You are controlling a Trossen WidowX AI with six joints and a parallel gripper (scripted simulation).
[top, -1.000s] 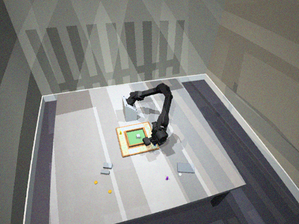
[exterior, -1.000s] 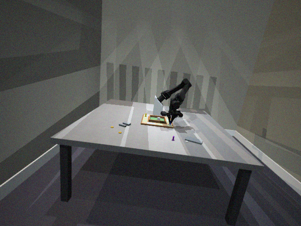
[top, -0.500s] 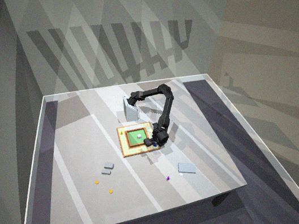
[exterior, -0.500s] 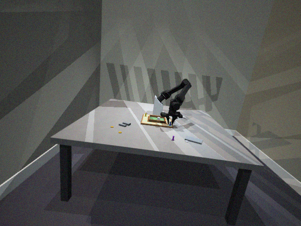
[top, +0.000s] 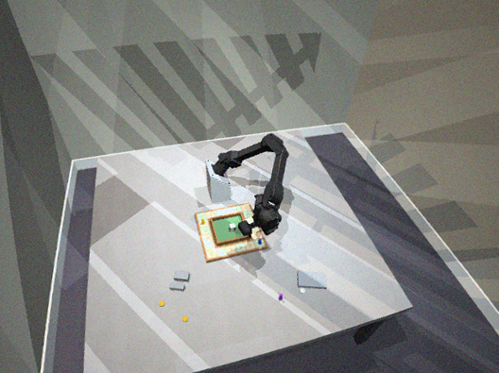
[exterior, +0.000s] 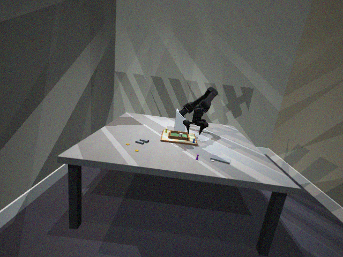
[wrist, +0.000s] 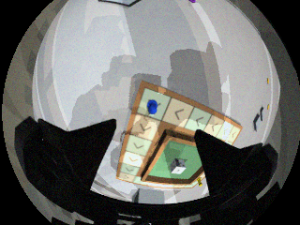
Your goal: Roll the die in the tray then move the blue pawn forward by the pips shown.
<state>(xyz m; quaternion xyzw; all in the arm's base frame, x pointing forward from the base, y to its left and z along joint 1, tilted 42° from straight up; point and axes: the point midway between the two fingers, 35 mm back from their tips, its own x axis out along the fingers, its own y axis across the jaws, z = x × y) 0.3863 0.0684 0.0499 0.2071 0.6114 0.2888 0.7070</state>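
The blue pawn (top: 259,241) (exterior: 193,140) (wrist: 152,107) stands on a corner square of the game board (top: 205,241) (exterior: 166,139) (wrist: 180,112). The white die (top: 232,226) (exterior: 180,134) (wrist: 178,166) lies on the green floor of the tray (top: 220,233) (exterior: 173,135) (wrist: 192,155); its top pips are too small to read. My gripper (exterior: 194,134) (wrist: 157,128) is wide open and empty, above the board's pawn side. In the wrist view the blue pawn shows beyond the fingertips, free of them.
A yellow pawn (top: 202,221) (exterior: 166,130) (wrist: 200,181) stands on the board's far side. A purple pawn (top: 280,297) (exterior: 197,157), a flat grey slab (top: 311,280) (exterior: 221,159), a white disc (top: 302,290), two small grey blocks (top: 181,275) and two yellow discs (top: 184,318) lie on the table.
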